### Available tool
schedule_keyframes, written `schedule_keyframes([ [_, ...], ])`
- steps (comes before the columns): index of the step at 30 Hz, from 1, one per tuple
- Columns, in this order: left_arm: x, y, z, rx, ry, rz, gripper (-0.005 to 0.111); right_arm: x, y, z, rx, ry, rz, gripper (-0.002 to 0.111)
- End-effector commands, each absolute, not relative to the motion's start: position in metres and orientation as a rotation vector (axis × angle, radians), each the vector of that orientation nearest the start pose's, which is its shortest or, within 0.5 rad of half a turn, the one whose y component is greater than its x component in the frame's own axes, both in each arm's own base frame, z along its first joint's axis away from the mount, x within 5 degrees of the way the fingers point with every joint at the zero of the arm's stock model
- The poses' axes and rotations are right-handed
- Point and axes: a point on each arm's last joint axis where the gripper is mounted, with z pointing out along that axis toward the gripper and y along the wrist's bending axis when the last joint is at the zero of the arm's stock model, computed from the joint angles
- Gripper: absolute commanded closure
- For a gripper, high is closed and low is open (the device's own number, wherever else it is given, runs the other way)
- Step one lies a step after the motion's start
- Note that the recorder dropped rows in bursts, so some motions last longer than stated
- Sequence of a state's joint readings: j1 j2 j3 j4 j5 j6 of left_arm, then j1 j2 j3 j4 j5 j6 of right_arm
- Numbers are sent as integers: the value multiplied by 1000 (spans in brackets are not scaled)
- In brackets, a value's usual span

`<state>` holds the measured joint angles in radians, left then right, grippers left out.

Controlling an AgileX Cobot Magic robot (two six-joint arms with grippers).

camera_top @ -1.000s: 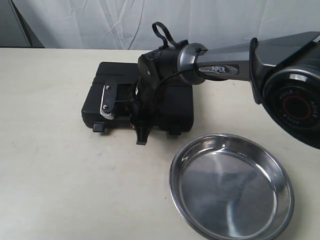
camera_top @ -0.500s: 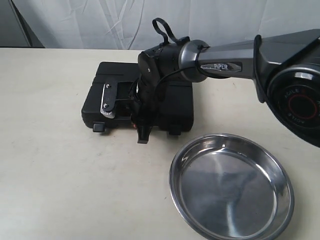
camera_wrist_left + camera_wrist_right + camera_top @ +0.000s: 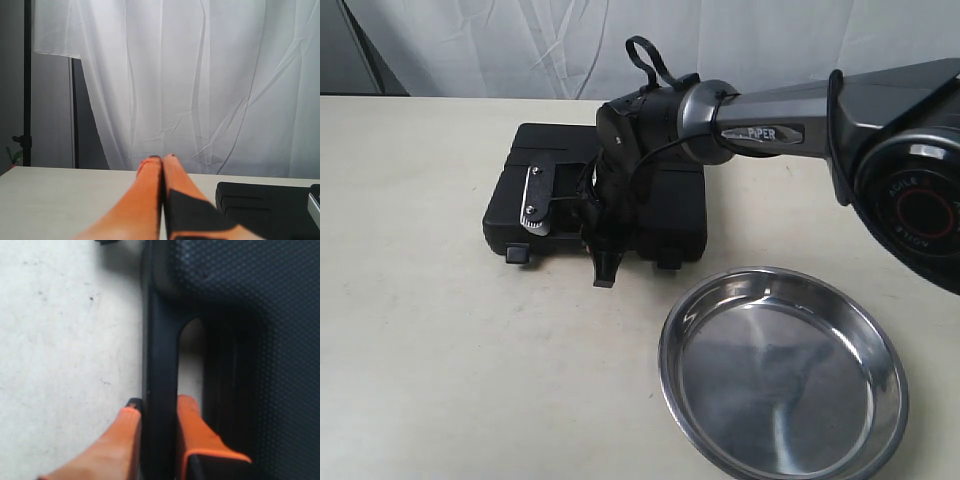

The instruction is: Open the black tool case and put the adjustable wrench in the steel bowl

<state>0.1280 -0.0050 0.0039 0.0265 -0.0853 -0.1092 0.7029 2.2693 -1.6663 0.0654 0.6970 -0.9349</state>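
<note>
The black tool case point(image 3: 660, 205) lies flat with its lid down; its textured lid point(image 3: 260, 340) fills one side of the right wrist view. My right gripper point(image 3: 603, 262) reaches across to the case's front edge. There its orange fingers point(image 3: 127, 440) clamp the moulded handle bar point(image 3: 159, 365), one outside it and one in the handle opening. The steel bowl point(image 3: 782, 372) sits empty at the front right. My left gripper point(image 3: 162, 159) is shut on nothing, well above the table, with a corner of the case point(image 3: 265, 205) beside it. The adjustable wrench is hidden.
Two small latches point(image 3: 518, 255) point(image 3: 668, 262) stick out of the case's front edge either side of the handle. The pale table point(image 3: 440, 360) stretches left and front of the case. A white curtain point(image 3: 200, 75) hangs behind the table.
The right arm's wrist has shifted slightly up. The case and bowl have not moved.
</note>
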Motion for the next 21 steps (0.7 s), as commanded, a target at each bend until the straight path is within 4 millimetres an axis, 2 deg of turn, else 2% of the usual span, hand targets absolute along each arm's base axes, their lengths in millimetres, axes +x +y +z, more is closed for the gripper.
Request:
schedule_keyframes([
  [1, 55, 7, 221, -142, 1386, 36, 106, 362, 308, 142, -1945, 1883, -14, 109],
  [10, 55, 7, 221, -143, 1386, 35, 106, 357, 309, 169, -1878, 1891, 52, 109],
  [21, 55, 7, 221, -143, 1386, 35, 106, 353, 312, 163, -1859, 1950, 146, 109],
])
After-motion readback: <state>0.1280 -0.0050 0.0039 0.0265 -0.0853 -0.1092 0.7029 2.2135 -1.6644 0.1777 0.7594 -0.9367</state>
